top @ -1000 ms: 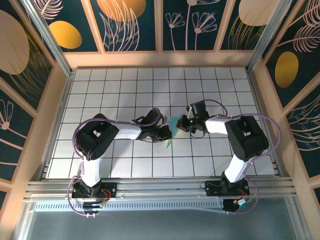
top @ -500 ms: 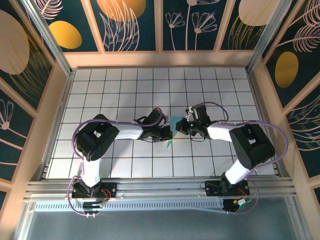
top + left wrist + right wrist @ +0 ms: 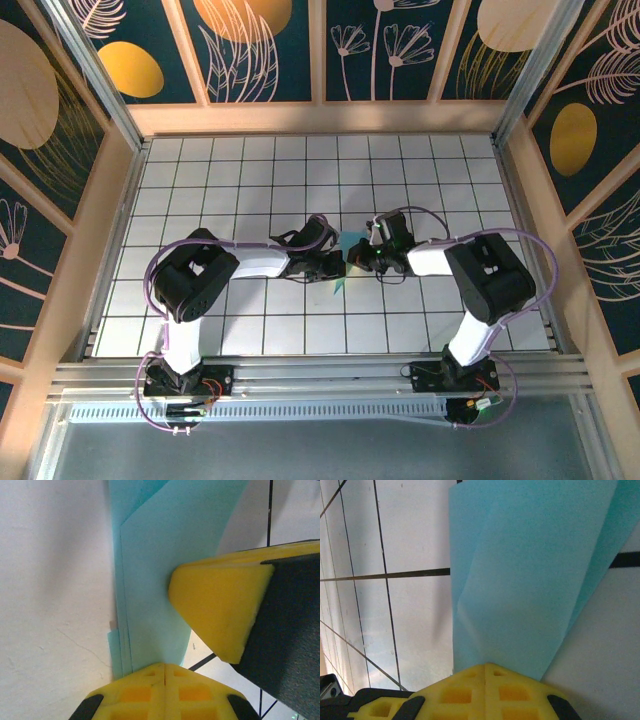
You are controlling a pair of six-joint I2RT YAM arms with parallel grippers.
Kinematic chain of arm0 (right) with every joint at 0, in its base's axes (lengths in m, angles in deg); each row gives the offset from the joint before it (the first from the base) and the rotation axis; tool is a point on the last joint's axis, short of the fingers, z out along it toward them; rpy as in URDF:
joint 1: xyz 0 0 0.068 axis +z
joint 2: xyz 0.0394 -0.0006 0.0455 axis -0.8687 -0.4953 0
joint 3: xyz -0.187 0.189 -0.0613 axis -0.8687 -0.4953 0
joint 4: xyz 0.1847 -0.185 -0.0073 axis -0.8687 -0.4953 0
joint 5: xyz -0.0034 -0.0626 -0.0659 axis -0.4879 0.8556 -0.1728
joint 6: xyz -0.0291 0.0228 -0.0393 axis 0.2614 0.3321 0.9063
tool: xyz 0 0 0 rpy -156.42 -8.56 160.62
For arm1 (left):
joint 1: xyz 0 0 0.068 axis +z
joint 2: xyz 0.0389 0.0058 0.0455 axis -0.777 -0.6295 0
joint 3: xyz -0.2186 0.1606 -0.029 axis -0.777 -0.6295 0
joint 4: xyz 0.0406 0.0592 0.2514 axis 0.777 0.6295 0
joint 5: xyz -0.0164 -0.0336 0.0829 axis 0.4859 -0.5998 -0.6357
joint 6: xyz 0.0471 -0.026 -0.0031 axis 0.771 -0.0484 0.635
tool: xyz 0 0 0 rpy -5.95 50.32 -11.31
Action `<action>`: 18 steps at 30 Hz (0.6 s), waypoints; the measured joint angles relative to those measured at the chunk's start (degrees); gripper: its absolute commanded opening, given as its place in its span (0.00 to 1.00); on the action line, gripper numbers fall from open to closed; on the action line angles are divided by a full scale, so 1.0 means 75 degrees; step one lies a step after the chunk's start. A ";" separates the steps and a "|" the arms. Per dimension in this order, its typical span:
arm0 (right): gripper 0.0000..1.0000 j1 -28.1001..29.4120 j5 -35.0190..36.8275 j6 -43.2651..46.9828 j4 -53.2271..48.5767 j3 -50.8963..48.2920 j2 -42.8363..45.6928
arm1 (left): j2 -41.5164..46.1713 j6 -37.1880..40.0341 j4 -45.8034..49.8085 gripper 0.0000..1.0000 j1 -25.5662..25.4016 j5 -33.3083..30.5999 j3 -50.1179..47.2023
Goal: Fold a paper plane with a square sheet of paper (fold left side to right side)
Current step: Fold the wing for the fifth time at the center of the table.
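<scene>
Top view, near the middle of the table (image 3: 250,180): folded cyan paper (image 3: 338,284), a narrow creased shape, pointed end toward 6 o'clock, upper end toward 12 o'clock. Caught between two grippers. At 9 o'clock of the paper, left gripper (image 3: 337,263), reaching in from the 9 o'clock side. At 3 o'clock of the paper, right gripper (image 3: 357,258), reaching in from the 3 o'clock side. Nearly tip to tip across the paper's middle.

Left wrist view: own yellow fingertips (image 3: 135,695) pressed together at 6 o'clock of the frame, no gap along the seam, jaws fully closed. Paper (image 3: 150,570) rising out of that seam toward 12 o'clock, pinched there. Several layered edges stacked along its 9 o'clock side. At 3 o'clock, yellow finger (image 3: 215,610) of the right gripper, black body behind it, rounded nose touching the paper's face.

Right wrist view: own fingertips (image 3: 455,695) likewise closed tight at 6 o'clock, seam with no gap. Paper (image 3: 530,580) fanning up from the seam toward 12 and 1 o'clock, gripped at its near end, one soft crease slanting across it. White tiles and dark grid lines beyond, at 9 o'clock and 3 o'clock. Depth of either pinch: impossible to tell.
</scene>
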 measured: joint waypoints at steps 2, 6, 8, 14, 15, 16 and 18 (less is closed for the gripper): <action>0.00 -0.0026 -0.0009 0.0032 0.0000 0.0038 -0.0038 | 0.0000 0.0003 0.0029 0.00 0.0000 -0.0058 0.0017; 0.00 -0.0137 -0.0070 0.0131 -0.0029 0.0111 -0.0090 | 0.0000 0.0006 0.0023 0.00 0.0000 -0.0181 0.0020; 0.00 -0.0236 -0.0073 0.0216 -0.0067 0.0195 -0.0152 | 0.0000 0.0012 0.0020 0.00 0.0000 -0.0216 0.0020; 0.00 -0.0659 -0.0192 0.0425 -0.0178 0.0484 -0.0379 | 0.0000 0.0035 0.0015 0.00 0.0000 -0.0242 0.0020; 0.00 -0.0711 -0.0251 0.0446 -0.0207 0.0530 -0.0423 | 0.0000 0.0035 0.0006 0.00 0.0000 -0.0256 0.0020; 0.00 -0.0746 -0.0326 0.0478 -0.0239 0.0574 -0.0458 | -0.0003 0.0038 -0.0012 0.00 0.0000 -0.0277 0.0020; 0.00 -0.0828 -0.0455 0.0568 -0.0303 0.0679 -0.0551 | -0.0012 0.0050 -0.0038 0.00 0.0003 -0.0321 0.0020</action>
